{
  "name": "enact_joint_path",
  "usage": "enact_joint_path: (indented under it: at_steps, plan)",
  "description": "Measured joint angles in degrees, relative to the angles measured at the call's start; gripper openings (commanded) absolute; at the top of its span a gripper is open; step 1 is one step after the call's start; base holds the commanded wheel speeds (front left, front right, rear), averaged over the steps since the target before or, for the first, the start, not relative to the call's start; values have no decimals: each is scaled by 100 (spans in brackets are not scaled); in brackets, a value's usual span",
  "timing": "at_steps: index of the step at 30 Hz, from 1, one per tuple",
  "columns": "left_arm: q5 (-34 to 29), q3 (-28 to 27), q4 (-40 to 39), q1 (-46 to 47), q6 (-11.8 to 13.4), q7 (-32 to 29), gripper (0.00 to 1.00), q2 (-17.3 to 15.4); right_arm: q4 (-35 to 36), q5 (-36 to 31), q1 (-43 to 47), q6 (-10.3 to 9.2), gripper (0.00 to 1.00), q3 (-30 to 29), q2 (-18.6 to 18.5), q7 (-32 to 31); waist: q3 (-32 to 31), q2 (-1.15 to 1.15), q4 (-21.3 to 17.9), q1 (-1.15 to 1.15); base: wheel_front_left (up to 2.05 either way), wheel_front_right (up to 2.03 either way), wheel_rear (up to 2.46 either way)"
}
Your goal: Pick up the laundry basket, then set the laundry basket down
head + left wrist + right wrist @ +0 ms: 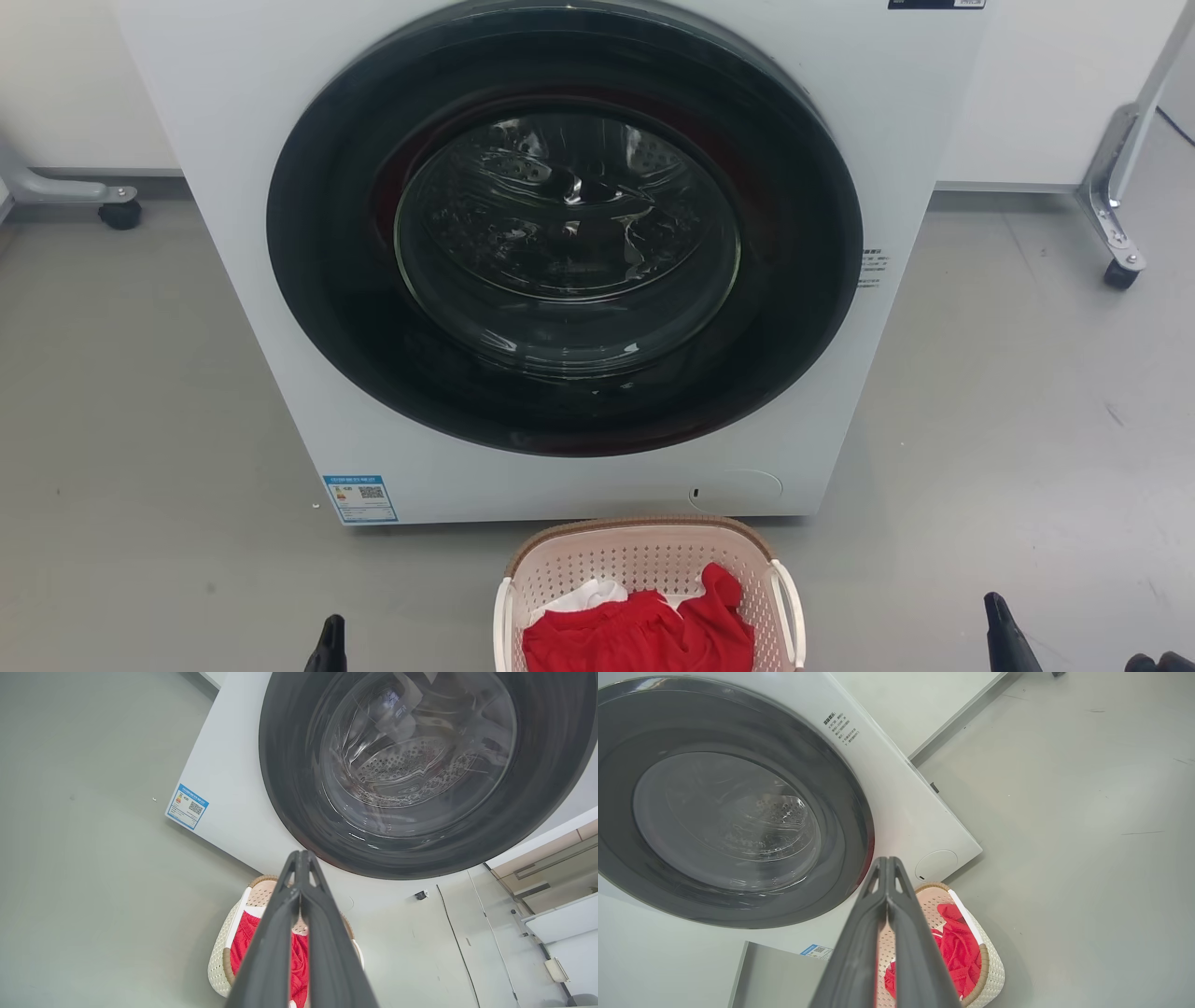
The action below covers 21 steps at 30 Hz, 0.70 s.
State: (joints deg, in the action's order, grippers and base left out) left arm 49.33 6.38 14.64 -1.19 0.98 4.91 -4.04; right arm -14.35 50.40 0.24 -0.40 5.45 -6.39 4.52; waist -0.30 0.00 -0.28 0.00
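Standing upright on the floor (pixel 140 420), the basket (pixel 644 560) lies between the left gripper (pixel 329 646) and the right gripper (pixel 997 630), apart from both. Its far rim sits just beside the base of the washer (pixel 560 485). Red and white clothes (pixel 644 635) lie loose inside it.

**Stage.** This layout fits two stages equally: the basket waiting on the floor for its lift, or the basket resting on the floor after being put down. The pictures do not settle which.

**Handling notes, valid at either stage**
- The two white handles (pixel 792 597) look like the natural grip places, and one faces each gripper.
- The load is soft and unsecured. Any carry probably needs both sides kept level so that the clothes stay inside.
- The washer door (pixel 560 233) stands beyond the fingertips. Finger travel should stay clear of the glass.

**Finger state**
- Left: in the left wrist view the fingers (pixel 271 952) are pressed together up to the tip (pixel 301 858), with no gap. They hold nothing. The basket lies below the tip, partly hidden behind the fingers, and is not touched.
- Right: in the right wrist view the fingers (pixel 859 952) likewise meet along their length to the tip (pixel 887 863), and nothing is clamped between them. The basket lies below and to the right of them, clear of contact.
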Motion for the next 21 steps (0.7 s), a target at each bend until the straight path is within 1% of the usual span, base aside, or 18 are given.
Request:
enact_joint_path:
  at_steps: [6, 7, 14, 21]
  plan:
    - [458, -121, 16, 46, -57, -137, 0, 11, -25, 446, -63, 78, 0, -149, 53, -124, 4, 0, 3, 0, 0, 0, 0]
    - [571, -169, 20, 88, -107, -179, 0, 18, -27, 576, -95, 94, 0, -190, 69, -155, 5, 0, 4, 0, 0, 0, 0]
    - [1143, -309, 32, 136, -209, -318, 0, 43, -52, 1116, -129, 197, 0, -357, 107, -303, 9, 0, 7, 0, 0, 0, 0]
    - [1575, -435, 49, 221, -307, -438, 0, 52, -65, 1555, -210, 271, 0, -498, 156, -411, 13, 0, 10, 0, 0, 0, 0]
